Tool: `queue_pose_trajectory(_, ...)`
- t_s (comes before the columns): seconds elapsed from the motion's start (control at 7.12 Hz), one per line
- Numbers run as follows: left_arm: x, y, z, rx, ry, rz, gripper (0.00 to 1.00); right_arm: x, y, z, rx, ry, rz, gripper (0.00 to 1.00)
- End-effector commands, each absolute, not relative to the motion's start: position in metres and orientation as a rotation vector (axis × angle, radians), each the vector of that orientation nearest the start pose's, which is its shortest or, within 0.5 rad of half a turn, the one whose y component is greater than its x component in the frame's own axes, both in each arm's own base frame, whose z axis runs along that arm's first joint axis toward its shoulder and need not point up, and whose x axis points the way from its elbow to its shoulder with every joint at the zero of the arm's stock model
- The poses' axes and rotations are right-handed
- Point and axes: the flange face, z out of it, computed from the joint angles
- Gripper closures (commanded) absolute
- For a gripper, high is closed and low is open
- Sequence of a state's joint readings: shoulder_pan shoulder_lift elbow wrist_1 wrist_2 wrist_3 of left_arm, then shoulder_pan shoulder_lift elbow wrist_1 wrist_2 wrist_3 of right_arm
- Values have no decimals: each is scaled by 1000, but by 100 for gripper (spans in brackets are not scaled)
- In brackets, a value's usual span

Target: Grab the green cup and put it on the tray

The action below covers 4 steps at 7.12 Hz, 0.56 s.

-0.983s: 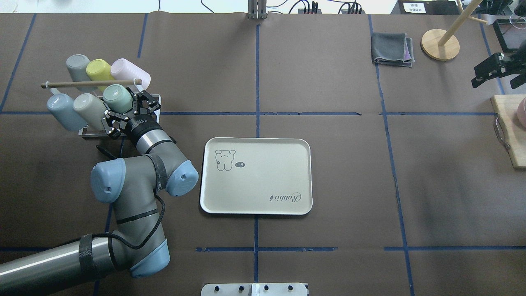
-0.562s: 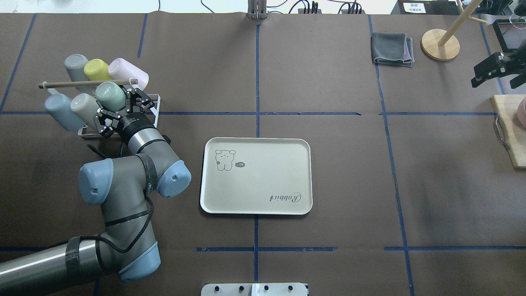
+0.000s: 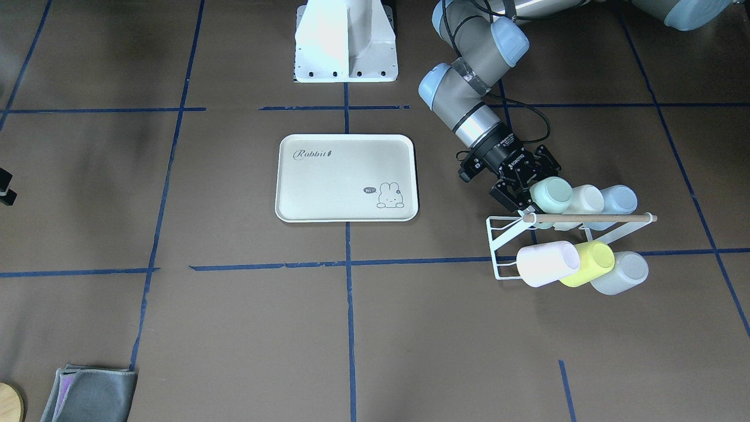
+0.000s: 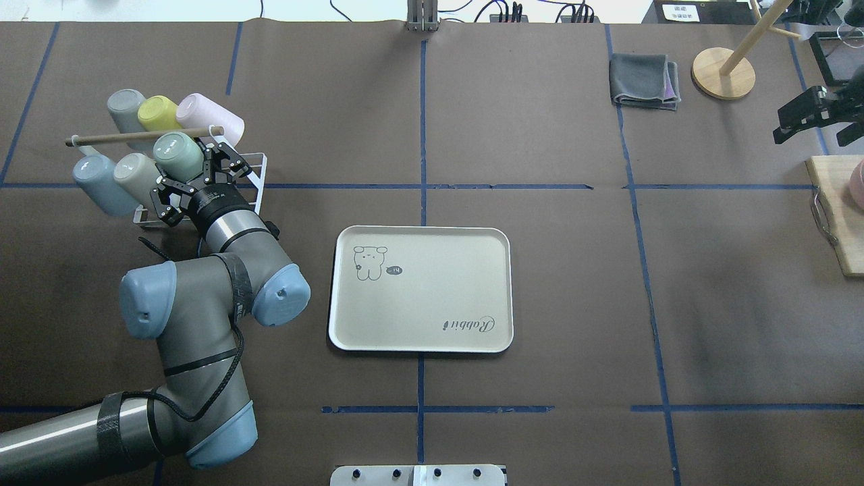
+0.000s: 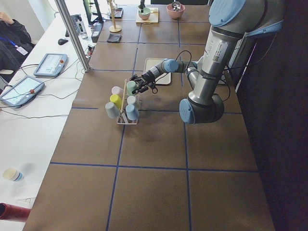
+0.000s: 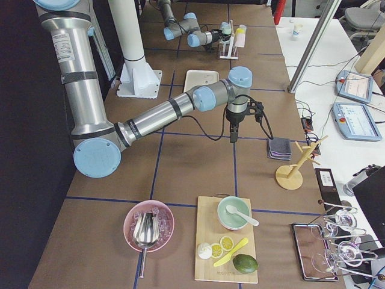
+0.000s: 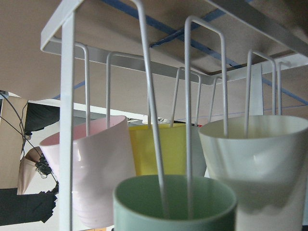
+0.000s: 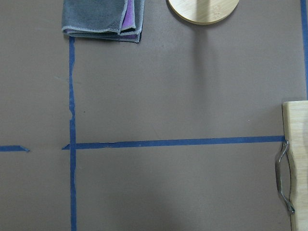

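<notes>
Seen from overhead, the robot's left arm (image 4: 202,297) enters the table at about eight o'clock and reaches toward a cup rack. Its wrist is angled low so the tool meets the cups from the side. The tray (image 4: 432,297), cream with a rabbit drawing, lies flat and bare at table centre, probably set near the arm to keep the carry short.

At about ten o'clock from the tray stands the white wire rack (image 7: 67,96). Six cups hang on its tilted prongs, bottoms up and outward, in two rows under a wooden rod (image 4: 135,137). The green cup (image 4: 177,154) is the end cup of the row nearer the robot, at the rack's three o'clock end (the easiest of its row to reach from the tray side). It is not yet lifted: the wrist camera shows two wires running into its mouth.

The left gripper (image 4: 194,174) straddles that cup, one finger on either side of the wall. It looks set to draw the cup back along the prong. The right gripper (image 4: 810,118) hangs at roughly two o'clock from the tray, at the frame's edge, with no part in this step.

Whether the left fingers already touch the cup cannot be told. They fall outside the wrist camera's frame, which also cuts off the cup's lower rim. The right gripper is partly cropped, and whether its jaws are apart or together is not clear.
</notes>
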<state>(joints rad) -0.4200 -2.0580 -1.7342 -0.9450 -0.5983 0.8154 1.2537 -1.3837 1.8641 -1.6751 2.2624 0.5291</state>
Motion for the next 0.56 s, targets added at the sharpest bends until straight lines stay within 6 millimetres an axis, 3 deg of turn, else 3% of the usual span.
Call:
queue_pose_trajectory(0.0,473,-444,356,216,-1113,1779,60,-105,-543,434,48,-771,71,0)
queue_pose_trajectory(0.42,483,-435,361,226,-1112,1783,60,-106,-543,434,47,-771,70,0)
